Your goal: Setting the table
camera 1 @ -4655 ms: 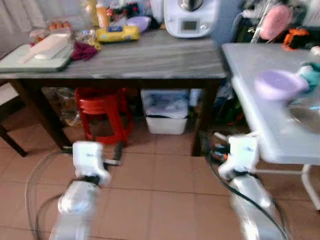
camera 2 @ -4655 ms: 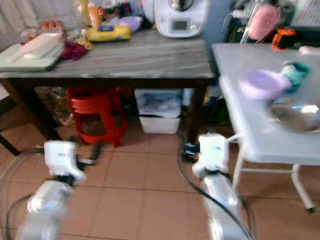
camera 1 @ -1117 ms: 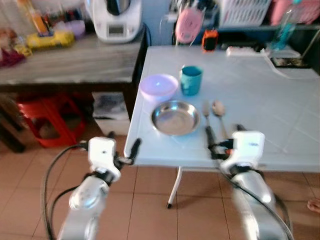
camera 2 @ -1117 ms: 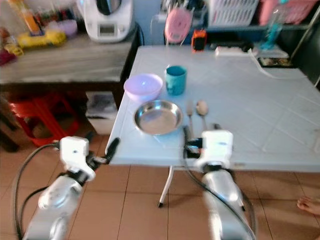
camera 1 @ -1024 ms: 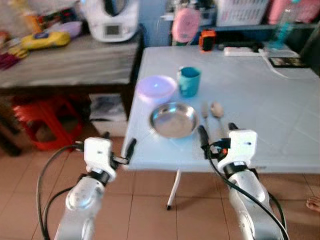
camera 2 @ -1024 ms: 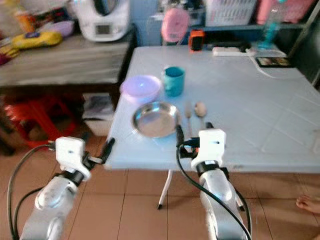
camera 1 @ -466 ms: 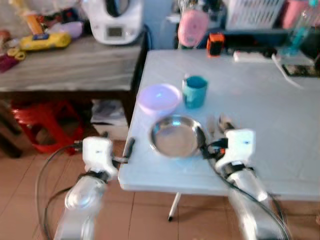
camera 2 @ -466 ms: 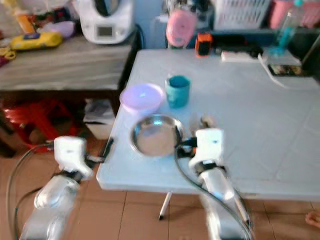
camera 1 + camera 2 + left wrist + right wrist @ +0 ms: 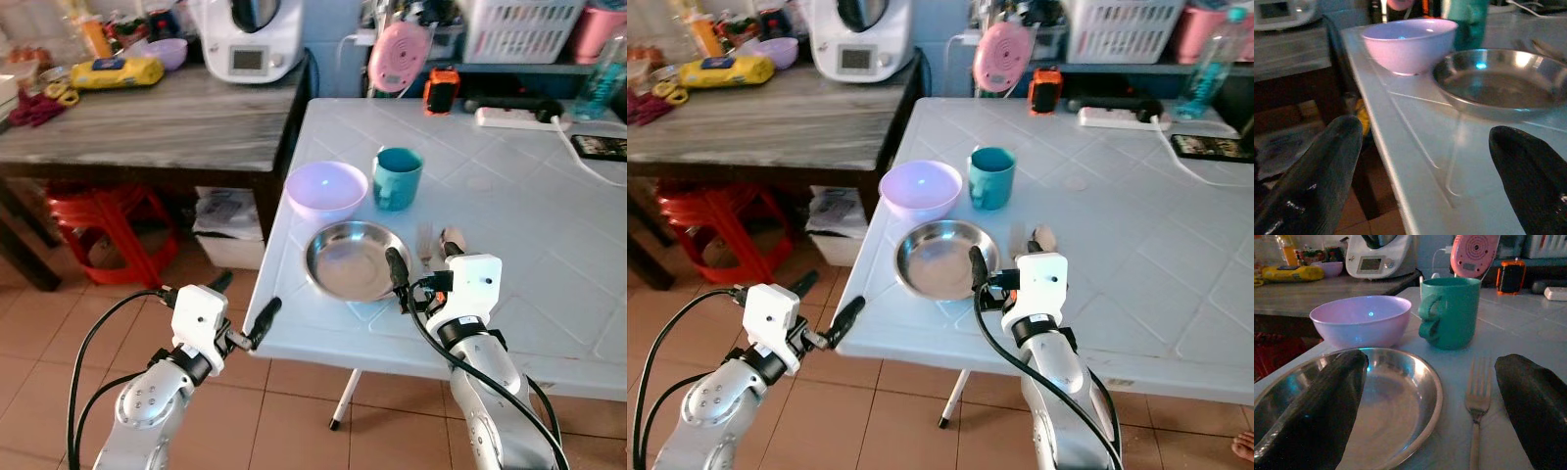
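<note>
On the white table (image 9: 519, 196) a steel plate (image 9: 351, 260) lies near the front edge. A lilac bowl (image 9: 326, 189) and a teal mug (image 9: 397, 177) stand just behind it. A fork (image 9: 424, 241) and a spoon (image 9: 452, 238) lie to the plate's right. My right gripper (image 9: 421, 258) hovers open low over the table, one finger above the plate's right rim (image 9: 1425, 391), the other beyond the fork (image 9: 1476, 401). My left gripper (image 9: 242, 300) is open at the table's front left edge, level with the tabletop (image 9: 1415, 142), holding nothing.
A wooden side table (image 9: 147, 117) stands to the left with a white kitchen appliance (image 9: 250, 39) and clutter; a red stool (image 9: 93, 225) and a white bin (image 9: 230, 230) sit beneath. A power strip (image 9: 514, 113), a phone (image 9: 600, 145) and a basket (image 9: 514, 29) line the far side.
The view has swung from the wooden table to the white table and come closer. My right gripper has moved forward over the table edge to the plate and fork.
</note>
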Available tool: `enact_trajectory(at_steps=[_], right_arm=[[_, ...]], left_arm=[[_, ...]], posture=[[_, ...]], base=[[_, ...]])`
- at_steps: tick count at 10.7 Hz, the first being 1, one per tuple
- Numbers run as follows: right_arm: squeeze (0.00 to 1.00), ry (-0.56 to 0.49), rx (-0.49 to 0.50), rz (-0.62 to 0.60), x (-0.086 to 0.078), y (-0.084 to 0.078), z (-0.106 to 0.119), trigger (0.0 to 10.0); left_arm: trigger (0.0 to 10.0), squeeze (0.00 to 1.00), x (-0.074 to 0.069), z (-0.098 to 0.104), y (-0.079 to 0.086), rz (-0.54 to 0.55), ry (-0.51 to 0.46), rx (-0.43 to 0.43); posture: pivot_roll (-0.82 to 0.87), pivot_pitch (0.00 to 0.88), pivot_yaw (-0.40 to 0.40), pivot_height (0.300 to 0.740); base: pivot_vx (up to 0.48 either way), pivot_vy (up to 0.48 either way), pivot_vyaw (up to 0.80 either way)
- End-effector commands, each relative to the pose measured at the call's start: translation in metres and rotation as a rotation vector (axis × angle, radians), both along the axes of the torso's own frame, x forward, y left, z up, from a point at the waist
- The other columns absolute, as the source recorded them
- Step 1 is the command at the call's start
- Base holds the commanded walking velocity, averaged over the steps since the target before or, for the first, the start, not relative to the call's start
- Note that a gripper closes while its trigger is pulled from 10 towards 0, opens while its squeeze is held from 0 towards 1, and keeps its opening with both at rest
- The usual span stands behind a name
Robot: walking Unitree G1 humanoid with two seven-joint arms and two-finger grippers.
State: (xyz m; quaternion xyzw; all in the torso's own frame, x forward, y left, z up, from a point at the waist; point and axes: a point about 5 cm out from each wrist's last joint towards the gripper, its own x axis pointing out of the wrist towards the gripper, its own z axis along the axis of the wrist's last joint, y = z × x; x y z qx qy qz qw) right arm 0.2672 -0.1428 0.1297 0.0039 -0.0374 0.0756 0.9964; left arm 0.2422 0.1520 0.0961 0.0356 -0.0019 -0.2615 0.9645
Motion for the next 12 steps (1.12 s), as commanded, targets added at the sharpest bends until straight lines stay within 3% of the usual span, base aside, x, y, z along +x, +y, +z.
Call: enact_trajectory(at_steps=[1, 3, 6, 9, 12], right_arm=[[0.00, 0.005, 0.012, -0.001, -0.001, 0.000, 0.002, 10.0], [0.00, 0.045, 0.078, 0.000, 0.004, -0.002, 0.002, 10.0], [0.00, 0.098, 0.157, 0.023, 0.008, 0.001, 0.000, 10.0], [0.00, 0.128, 0.181, 0.062, 0.015, 0.012, 0.002, 10.0], [0.00, 0.178, 0.176, 0.043, 0.013, 0.008, -0.005, 10.0]], left_arm=[[10.0, 0.00, -0.002, 0.004, 0.000, -0.029, -0.021, 0.016], [10.0, 0.00, -0.008, -0.005, 0.000, -0.116, -0.019, 0.073], [10.0, 0.00, -0.009, -0.007, -0.003, -0.119, -0.020, 0.065], [10.0, 0.00, -0.010, -0.004, -0.007, -0.123, -0.028, 0.063], [10.0, 0.00, -0.011, -0.004, -0.006, -0.120, -0.031, 0.065]], posture=[[-0.09, 0.098, 0.057, 0.740], [-0.10, 0.109, 0.064, 0.740], [-0.10, 0.107, 0.059, 0.740], [-0.09, 0.112, 0.054, 0.740], [-0.09, 0.117, 0.050, 0.740]], base=[[0.000, 0.000, 0.00], [0.000, 0.000, 0.00], [0.000, 0.000, 0.00], [0.000, 0.000, 0.00], [0.000, 0.000, 0.00]])
